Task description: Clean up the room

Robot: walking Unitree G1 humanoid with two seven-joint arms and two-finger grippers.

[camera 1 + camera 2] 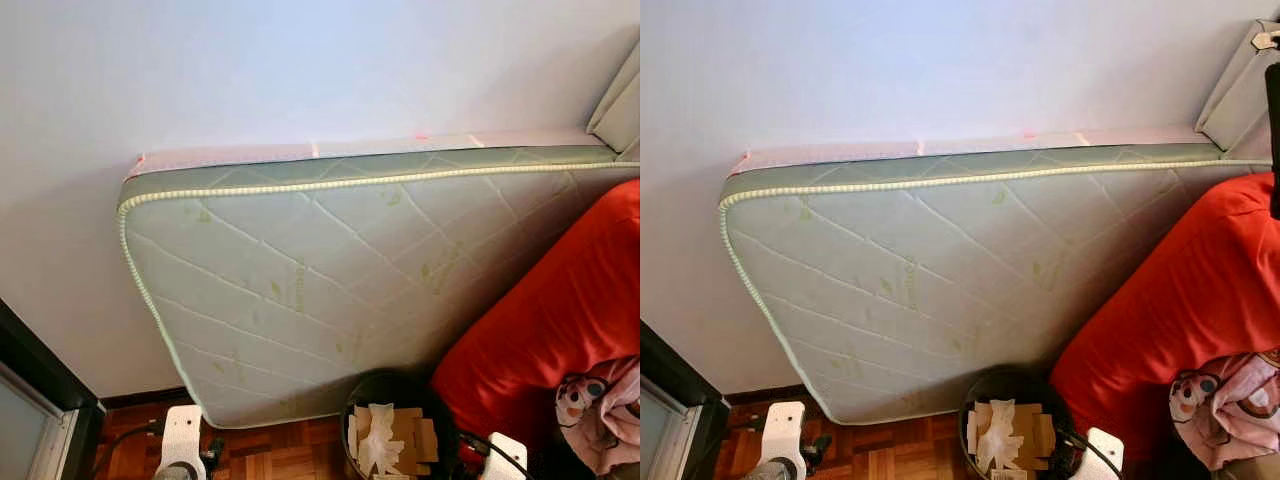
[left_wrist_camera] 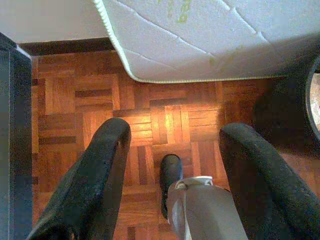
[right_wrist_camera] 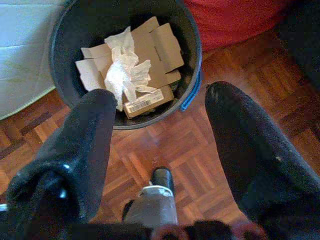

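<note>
A black round bin (image 1: 398, 385) stands on the parquet floor below me, holding flattened cardboard (image 3: 157, 45) and a crumpled white tissue (image 3: 125, 72). My right gripper (image 3: 160, 150) hangs open over the floor just short of the bin (image 3: 192, 65), nothing between its fingers (image 3: 85, 145). My left gripper (image 2: 172, 175) is open too, above bare parquet near the mattress corner (image 2: 135, 70). Both wrists (image 1: 182, 430) show at the bottom edge of the head views.
A quilted mattress (image 1: 330, 280) leans on its side against the white wall. A red cushion or sofa (image 1: 560, 310) sits to the right, with a pink patterned blanket beside it. A dark door frame (image 1: 30, 370) stands at the left.
</note>
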